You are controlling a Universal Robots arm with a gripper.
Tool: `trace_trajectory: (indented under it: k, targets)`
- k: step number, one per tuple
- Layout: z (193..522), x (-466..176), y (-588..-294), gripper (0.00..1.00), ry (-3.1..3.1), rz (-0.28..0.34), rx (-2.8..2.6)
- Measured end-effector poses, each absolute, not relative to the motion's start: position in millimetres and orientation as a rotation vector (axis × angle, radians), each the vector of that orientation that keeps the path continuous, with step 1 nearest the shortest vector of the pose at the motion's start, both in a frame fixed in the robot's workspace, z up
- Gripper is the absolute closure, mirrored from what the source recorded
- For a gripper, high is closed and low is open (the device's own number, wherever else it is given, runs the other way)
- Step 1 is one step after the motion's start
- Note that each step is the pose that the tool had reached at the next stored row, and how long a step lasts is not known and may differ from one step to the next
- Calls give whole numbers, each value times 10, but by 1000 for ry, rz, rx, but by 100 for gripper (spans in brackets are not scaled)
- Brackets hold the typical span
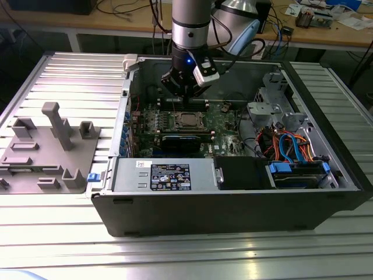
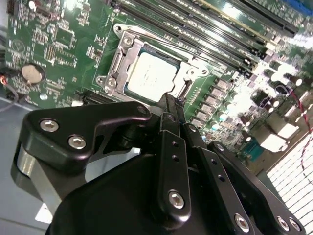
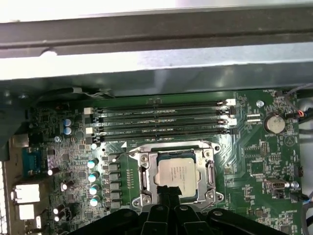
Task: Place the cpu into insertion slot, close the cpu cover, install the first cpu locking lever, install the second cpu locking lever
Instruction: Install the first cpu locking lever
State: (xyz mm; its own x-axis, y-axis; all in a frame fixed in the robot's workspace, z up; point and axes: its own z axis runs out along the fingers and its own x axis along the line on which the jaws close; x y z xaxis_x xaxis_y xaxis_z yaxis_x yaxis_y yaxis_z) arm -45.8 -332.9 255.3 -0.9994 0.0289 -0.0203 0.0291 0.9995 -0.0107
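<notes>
The cpu (image 3: 178, 171) lies flat in the insertion slot (image 3: 146, 196) on the green board, its silver-grey top showing. The cpu cover (image 3: 211, 172) lies down around it as a silvery frame. Both also show in the second wrist view, the cpu (image 2: 150, 73) inside the cover (image 2: 116, 68). A thin lever rod (image 2: 171, 51) runs along one side of the socket. My gripper (image 2: 168, 100) is shut with nothing between its black fingers, its tip hovering at the socket's edge. In the exterior view the gripper (image 1: 185, 93) hangs over the socket (image 1: 187, 120) inside the open computer case.
Long black memory slots (image 3: 161, 120) run beside the socket. A coin battery (image 3: 274, 123) sits on the board. The case wall (image 3: 156, 68) rises close behind. A labelled power supply (image 1: 169, 175) and blue and orange cables (image 1: 291, 146) occupy the case. A grey fixture plate (image 1: 49, 149) lies outside.
</notes>
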Motion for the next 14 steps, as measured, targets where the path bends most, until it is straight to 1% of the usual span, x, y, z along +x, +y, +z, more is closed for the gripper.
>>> trace_trajectory:
  k: [14]
  targets:
    - [2551, -628, -3329, 89, 3121, -16, -11]
